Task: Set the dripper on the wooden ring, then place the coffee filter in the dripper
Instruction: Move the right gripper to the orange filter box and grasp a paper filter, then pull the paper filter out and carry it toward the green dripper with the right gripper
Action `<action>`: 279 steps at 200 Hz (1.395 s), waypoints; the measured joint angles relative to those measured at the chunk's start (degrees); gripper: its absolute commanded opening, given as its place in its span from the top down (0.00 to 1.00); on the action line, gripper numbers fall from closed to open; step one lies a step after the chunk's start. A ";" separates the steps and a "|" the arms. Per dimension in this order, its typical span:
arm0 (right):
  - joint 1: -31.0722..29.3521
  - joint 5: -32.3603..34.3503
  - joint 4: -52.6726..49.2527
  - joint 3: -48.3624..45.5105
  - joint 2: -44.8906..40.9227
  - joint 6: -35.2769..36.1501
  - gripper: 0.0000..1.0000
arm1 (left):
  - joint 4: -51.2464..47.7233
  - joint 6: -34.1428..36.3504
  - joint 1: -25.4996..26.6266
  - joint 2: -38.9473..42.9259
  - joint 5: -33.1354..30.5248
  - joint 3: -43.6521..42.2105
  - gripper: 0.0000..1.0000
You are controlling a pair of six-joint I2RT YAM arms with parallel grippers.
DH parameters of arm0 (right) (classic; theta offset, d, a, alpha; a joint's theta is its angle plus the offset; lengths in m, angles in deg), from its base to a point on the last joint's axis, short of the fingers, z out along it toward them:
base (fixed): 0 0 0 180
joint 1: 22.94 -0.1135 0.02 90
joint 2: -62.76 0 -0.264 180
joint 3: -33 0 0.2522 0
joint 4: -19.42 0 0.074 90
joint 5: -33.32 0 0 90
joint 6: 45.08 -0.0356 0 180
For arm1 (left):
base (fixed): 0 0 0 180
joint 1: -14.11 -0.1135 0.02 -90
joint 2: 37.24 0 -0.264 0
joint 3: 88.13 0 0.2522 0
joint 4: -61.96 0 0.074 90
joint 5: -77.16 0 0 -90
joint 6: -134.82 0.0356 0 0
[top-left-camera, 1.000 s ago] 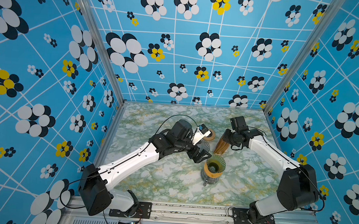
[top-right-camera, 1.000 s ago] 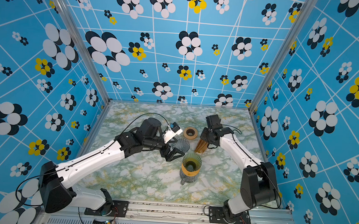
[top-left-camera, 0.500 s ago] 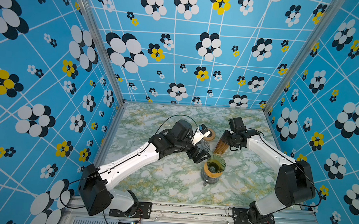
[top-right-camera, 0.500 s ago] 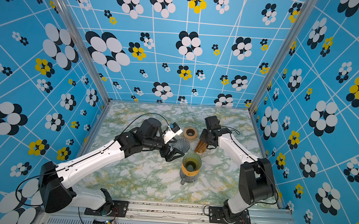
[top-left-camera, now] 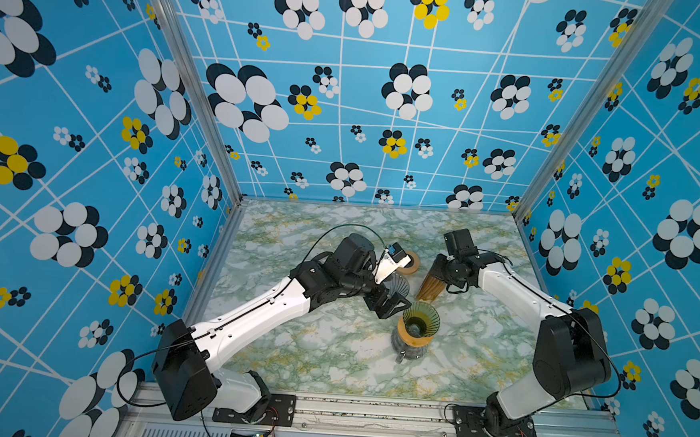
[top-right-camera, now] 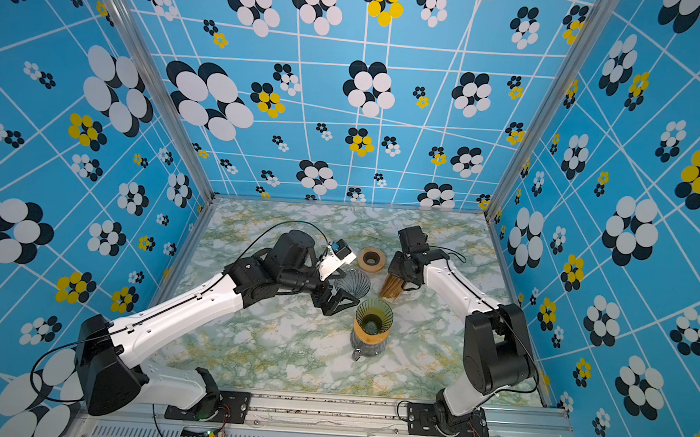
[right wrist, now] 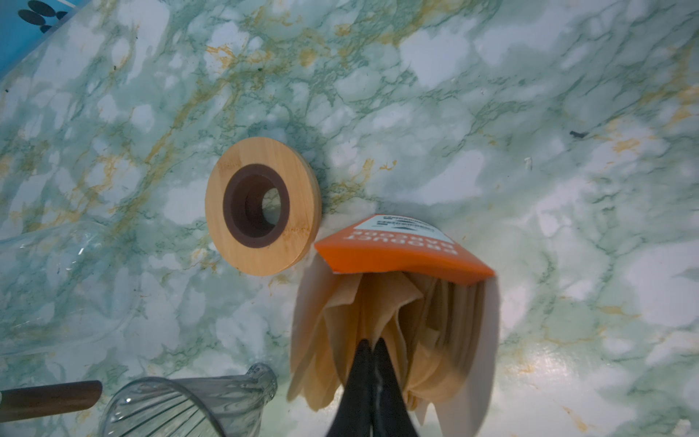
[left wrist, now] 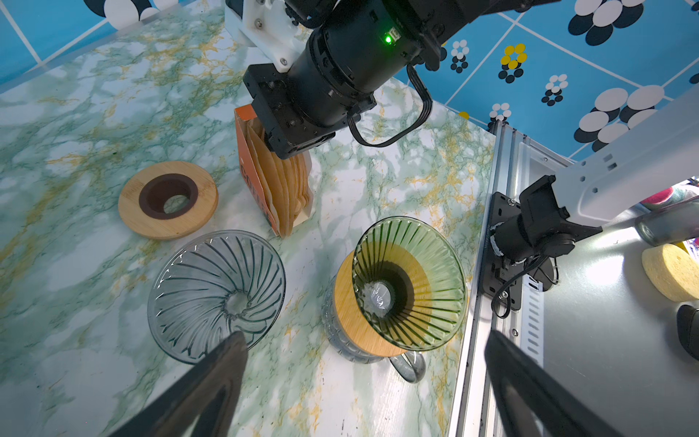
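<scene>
- Now the right claw point(right wrist: 372, 342) has its tips pressed together; a second ago they stood slightly apart. A fold of filter point(right wrist: 382, 302) looks nipped between them, though I cannot tell whether it is one sheet or several.
- The filter is not out yet. It sits with the others in the orange pack point(right wrist: 401, 251), which stands upright on the table, near the green dripper point(top-left-camera: 420, 320) but apart from it.
- The right arm has edged in toward the pack over the same second. Pack and dripper are unmoved.
- Left claw point(top-left-camera: 389, 304): jaws wide apart, empty, hovering just beside the dripper's rim, unchanged.
- The dripper rests on its carafe point(left wrist: 410, 372) and is bare inside.
- Reading: the grasp looks made. Next comes a lift clear of the pack, then the carry to the dripper.
- Risks: extra sheets trailing along, or the pack tipping.
</scene>
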 measured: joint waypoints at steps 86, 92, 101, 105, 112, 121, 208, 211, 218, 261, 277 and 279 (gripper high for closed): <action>0.00 1.27 -5.35 1.03 -6.60 4.63 0.98 | 0.04 -0.22 -0.28 0.09 0.42 -0.02 0.01; 0.00 1.38 -6.21 1.36 -7.32 5.22 0.98 | 0.07 -0.26 -0.42 0.22 0.52 -0.02 0.01; 0.00 1.57 -7.37 1.66 -8.52 6.01 0.97 | 0.07 -0.44 -0.70 0.42 0.72 -0.02 0.01; 0.00 1.64 -7.85 1.77 -9.05 6.38 0.98 | 0.07 -0.42 -0.72 0.50 0.74 -0.02 0.01; 0.00 1.81 -8.52 1.88 -9.84 6.84 0.98 | 0.09 -0.44 -0.83 0.66 0.90 -0.02 0.01; 0.00 2.03 -9.44 1.99 -11.02 7.76 0.98 | 0.09 -0.42 -0.83 0.85 0.94 -0.02 0.01; 0.04 1.86 -24.17 8.85 -23.65 20.85 1.00 | 0.20 -1.09 -2.75 2.40 3.08 -0.02 0.01; 0.04 1.57 -24.83 9.33 -24.06 21.33 1.00 | 0.20 -1.05 -2.91 2.47 3.19 -0.02 0.01; 0.04 0.81 -26.51 10.60 -25.09 22.40 1.00 | 0.11 -1.03 -3.43 2.49 3.85 0.00 0.01; -0.07 -5.38 -36.44 17.22 -27.98 27.12 1.00 | -1.92 -0.42 -4.09 2.62 6.54 0.44 0.01; -0.59 -7.32 -40.13 20.11 -27.98 28.37 1.00 | -2.54 -0.39 -4.09 3.10 7.02 0.50 0.01; -0.79 -7.48 -40.59 20.46 -27.96 28.48 1.00 | -2.56 -0.39 -4.09 3.15 7.04 0.50 0.01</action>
